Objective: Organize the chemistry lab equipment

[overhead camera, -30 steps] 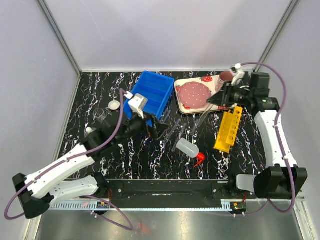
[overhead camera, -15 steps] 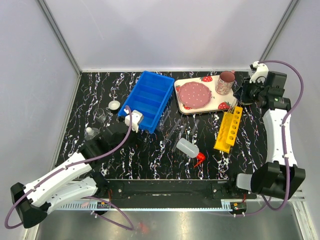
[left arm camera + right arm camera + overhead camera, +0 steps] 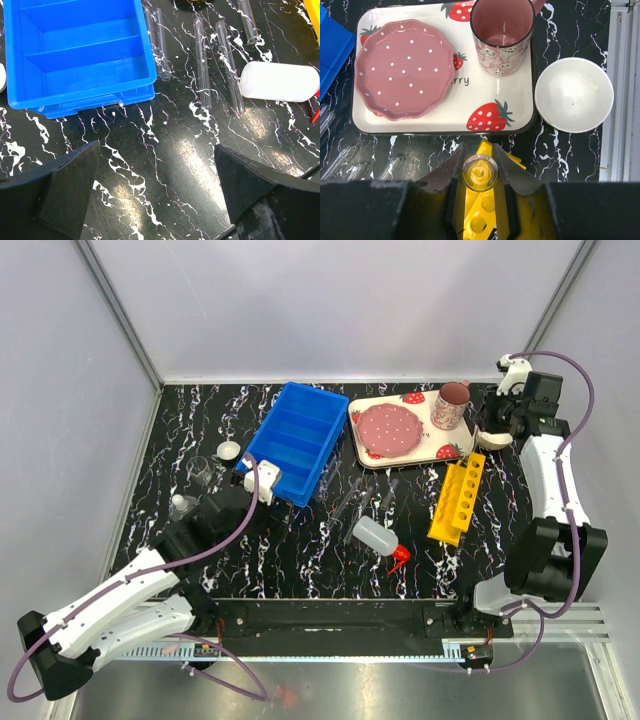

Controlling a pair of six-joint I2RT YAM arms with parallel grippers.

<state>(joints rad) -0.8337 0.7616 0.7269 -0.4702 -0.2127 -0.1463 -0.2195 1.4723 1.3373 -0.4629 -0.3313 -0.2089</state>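
Note:
My right gripper (image 3: 479, 172) is shut on a thin clear tube (image 3: 479, 173), seen end-on and held upright just over the far end of the yellow holed rack (image 3: 483, 222). In the top view that rack (image 3: 458, 498) lies right of centre. My left gripper (image 3: 157, 170) is open and holds nothing; it hangs well above the bare table just in front of the blue bin (image 3: 75, 50). Several clear tubes (image 3: 202, 65) lie beside the bin. The white squeeze bottle (image 3: 277, 82) lies on its side with its red nozzle (image 3: 400, 558) toward me. Two small beakers (image 3: 203, 472) and a tiny white dish (image 3: 230, 451) sit at the left.
A strawberry-print tray (image 3: 445, 125) carries a pink plate (image 3: 404, 68) and a pink mug (image 3: 502, 35). A cream bowl (image 3: 574, 95) sits right of the tray, next to the table's right rail. The blue bin (image 3: 296, 440) stands at the back centre.
My right gripper has swung right and back from over the tray to above the rack's far end, tube still held. My left arm has drawn back from the bin toward me.

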